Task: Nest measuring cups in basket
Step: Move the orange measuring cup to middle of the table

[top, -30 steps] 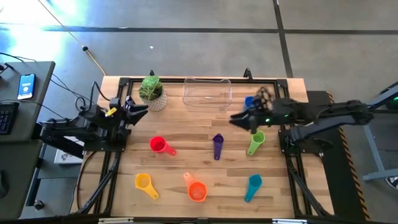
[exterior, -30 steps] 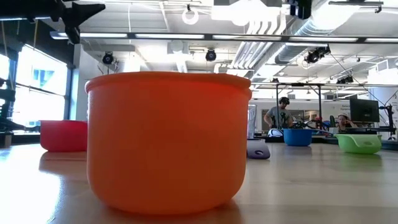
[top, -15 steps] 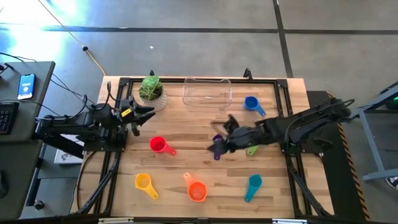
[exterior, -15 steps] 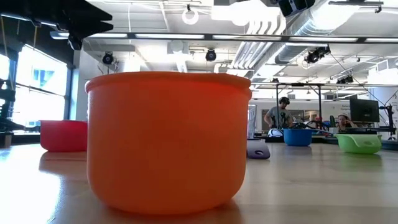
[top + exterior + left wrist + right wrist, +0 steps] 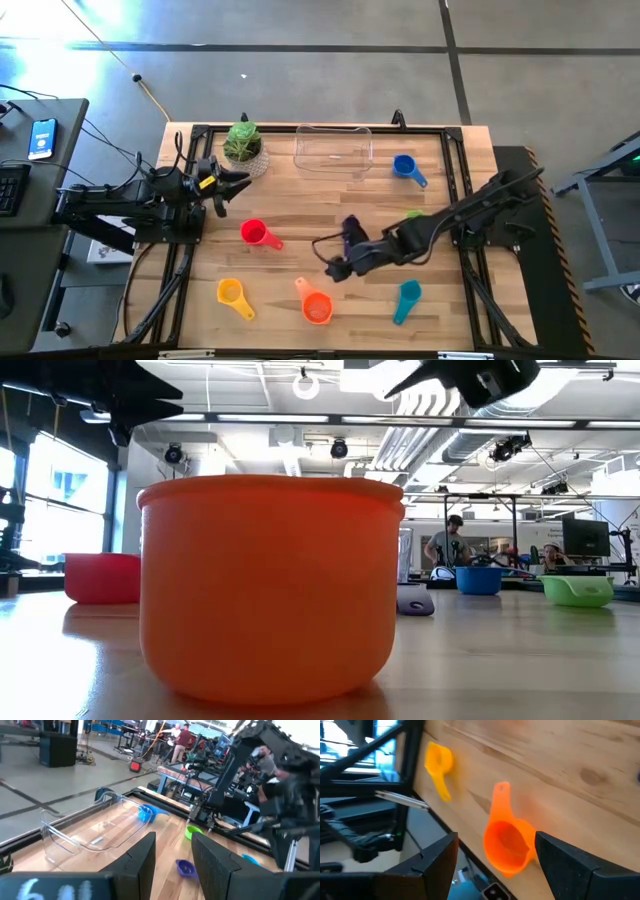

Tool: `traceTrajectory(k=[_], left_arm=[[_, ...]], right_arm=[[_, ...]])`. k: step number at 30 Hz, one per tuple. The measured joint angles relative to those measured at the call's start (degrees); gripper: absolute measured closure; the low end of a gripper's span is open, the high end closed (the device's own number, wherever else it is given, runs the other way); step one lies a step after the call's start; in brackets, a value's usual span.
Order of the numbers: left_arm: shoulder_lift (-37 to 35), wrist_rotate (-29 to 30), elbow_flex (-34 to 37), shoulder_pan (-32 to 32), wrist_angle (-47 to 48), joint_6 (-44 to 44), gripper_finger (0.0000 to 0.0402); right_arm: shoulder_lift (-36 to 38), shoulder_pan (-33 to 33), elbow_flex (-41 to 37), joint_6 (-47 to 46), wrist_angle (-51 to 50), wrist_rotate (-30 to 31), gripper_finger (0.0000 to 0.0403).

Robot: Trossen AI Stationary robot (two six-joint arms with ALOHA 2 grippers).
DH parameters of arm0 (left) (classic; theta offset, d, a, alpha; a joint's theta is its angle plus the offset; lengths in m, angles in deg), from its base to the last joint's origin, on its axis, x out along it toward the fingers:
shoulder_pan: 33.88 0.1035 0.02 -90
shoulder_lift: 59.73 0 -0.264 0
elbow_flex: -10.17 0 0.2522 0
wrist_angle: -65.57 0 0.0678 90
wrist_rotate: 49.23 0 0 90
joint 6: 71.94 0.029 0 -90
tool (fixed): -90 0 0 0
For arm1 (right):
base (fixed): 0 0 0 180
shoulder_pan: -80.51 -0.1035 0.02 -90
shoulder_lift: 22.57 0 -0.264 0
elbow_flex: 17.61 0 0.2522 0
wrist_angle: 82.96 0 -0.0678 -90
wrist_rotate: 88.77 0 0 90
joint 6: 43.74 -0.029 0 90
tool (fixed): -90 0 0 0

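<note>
High view, right gripper: right gripper reaches over the middle of the table, fingers spread apart, holding nothing, just beside the small purple plastic measuring cup and near the orange cup.
Right wrist view: its two dark fingers stand wide apart, with the orange plastic scoop-like measuring cup between them on the wood; the small yellow plastic measuring cup lies farther off by the table frame.
Left gripper: left gripper waits at the table's left rear edge, fingers parted and empty, just beside the green plant in a white pot.
Left wrist view: past its own fingers lies the clear rectangular plastic basket, empty, with the blue cup just beyond it.
Basket: basket sits at the table's rear middle, between plant and the blue plastic measuring cup.
Other cups: red plastic measuring cup left of centre; green plastic measuring cup mostly hidden under the right arm in the high view; teal plastic measuring cup at front right. All lie on the light wooden slatted table, outside the basket.
Low view: orange cup fills the foreground; people sit far off in the room.
</note>
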Motion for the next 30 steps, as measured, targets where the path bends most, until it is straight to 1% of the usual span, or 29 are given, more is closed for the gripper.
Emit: traceTrajectory(k=[5, 13, 19, 23, 30], left_arm=[[0.00, 0.01, 0.00, 0.00, 0.20, -1.61, 0.0284], [0.00, -0.28, 0.00, 0.00, 1.02, -1.68, 0.0284], [0.00, -0.32, 0.00, 0.00, 3.45, -1.70, 0.0284], [0.00, -0.37, 0.00, 0.00, 3.46, -1.73, 0.0284], [0.00, -0.38, 0.01, 0.00, 3.65, -1.70, 0.0284]], right_arm=[[-2.67, -1.75, 0.00, -1.98, -0.08, -0.43, 0.0146], [-7.23, -4.41, 0.00, -10.06, 0.27, -0.51, 0.0146], [-10.50, -5.93, 0.00, -14.36, 1.33, -3.06, 0.0146], [-12.01, -6.36, 0.00, -16.18, 4.40, -3.17, 0.0146], [-15.00, -6.36, 0.00, -16.85, 6.83, -2.87, 0.0146]])
